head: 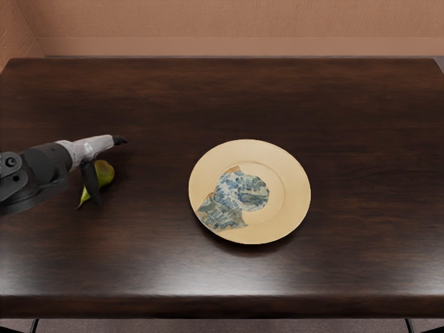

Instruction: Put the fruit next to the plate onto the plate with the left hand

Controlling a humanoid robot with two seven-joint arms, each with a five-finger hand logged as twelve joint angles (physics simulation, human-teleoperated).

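While the left hand (95, 150) sits well to the left of the plate (295, 182), its arm enters from the picture's left edge and reaches rightward toward the plate. The hand is right on top of the fruit (106, 173), a small yellow-green pear. The pear lies on the table (291, 97), well apart from the plate on its left side and about level with the plate's upper half. The hand covers the pear's upper left part, and only the right side and a bit of the lower tip show. From this angle I cannot tell whether the fingers are spread or clamped on the pear, nor whether they touch it at all. The pear is not on the plate. The plate is tan and round, with a blue-grey patterned patch (233, 198) in its middle, and nothing lies on it. The dark wood table runs out all around the plate. A tan wall (243, 28) lies beyond the table edge farthest from the plate.
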